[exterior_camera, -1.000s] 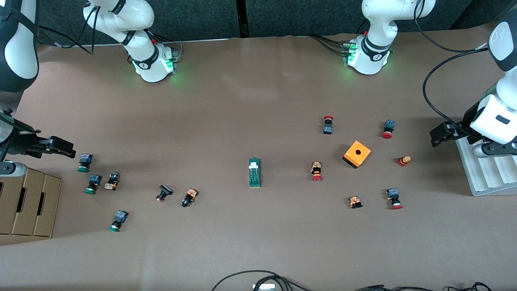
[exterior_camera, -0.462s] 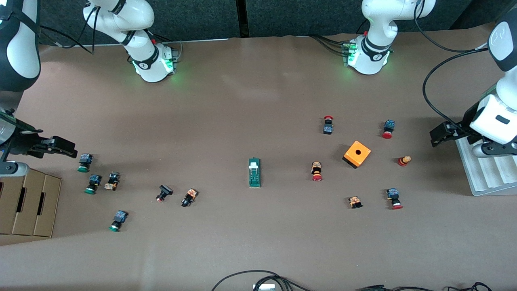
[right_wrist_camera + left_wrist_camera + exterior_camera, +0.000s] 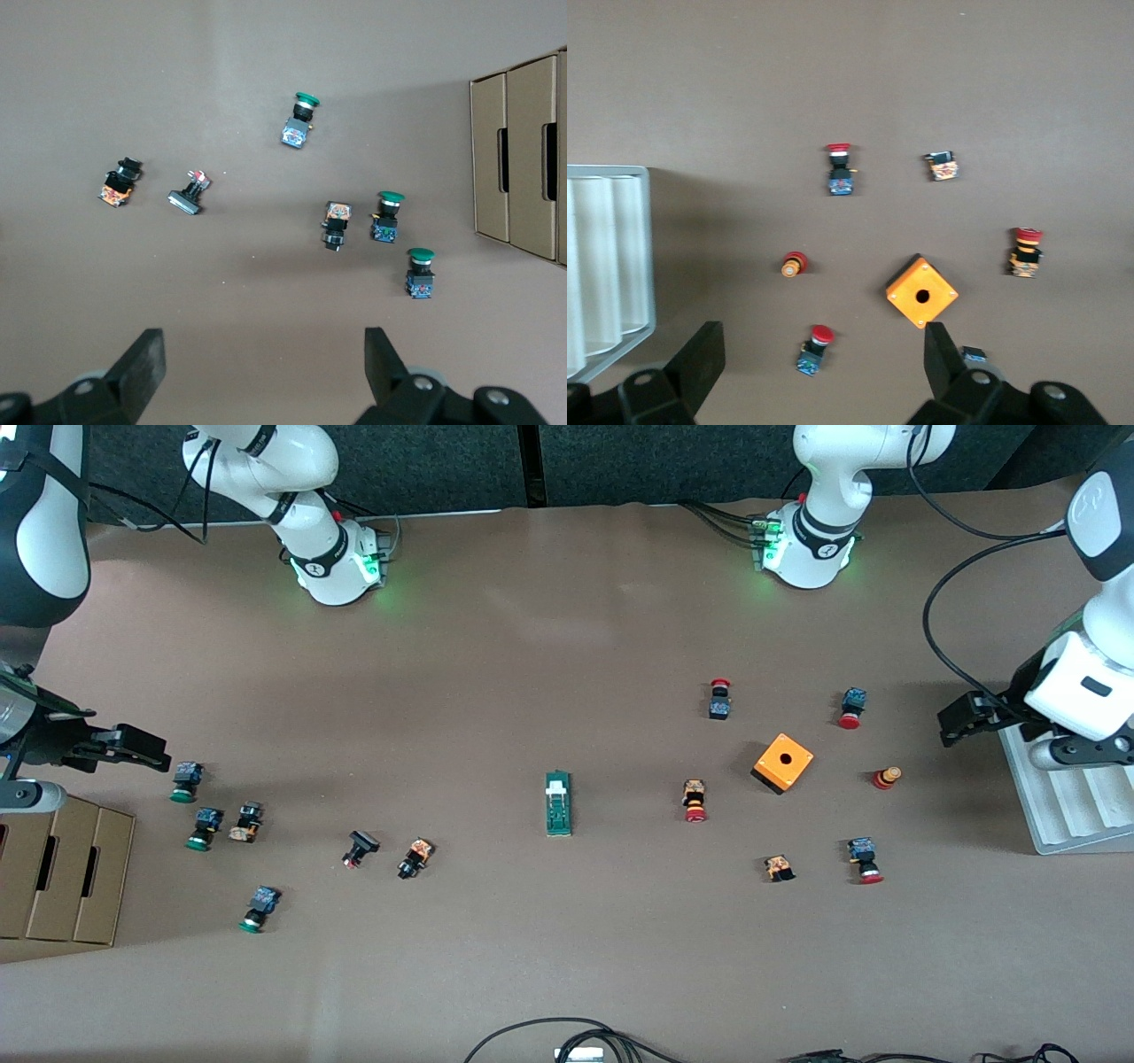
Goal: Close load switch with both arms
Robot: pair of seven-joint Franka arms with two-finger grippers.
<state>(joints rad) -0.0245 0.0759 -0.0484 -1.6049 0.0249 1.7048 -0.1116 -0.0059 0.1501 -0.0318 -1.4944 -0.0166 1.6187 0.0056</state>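
Load switch [image 3: 558, 803] — narrow green block with a white sliding piece, lying flat near the middle of the table [image 3: 532, 646], long axis running toward the front camera, white piece at the end nearer the robot bases. Nothing touches it.

Left gripper [image 3: 959, 721] — held up over the table edge at the left arm's end, beside a pale ribbed tray [image 3: 1063, 815]. Fingers [image 3: 700, 361] spread wide, nothing between them. Its wrist view looks down on an orange cube [image 3: 921, 291] with a hole and several red-capped push buttons [image 3: 840, 168] scattered around it, well apart from the load switch.

Right gripper [image 3: 133, 747] — held up over the right arm's end of the table, just beside a cardboard box [image 3: 58, 877]. Fingers [image 3: 142, 365] spread wide, holding nothing. Its wrist view shows green-capped push buttons [image 3: 299, 119] and other small buttons strewn on the brown surface near the box [image 3: 523, 155].

Both grippers sit well apart from the load switch.
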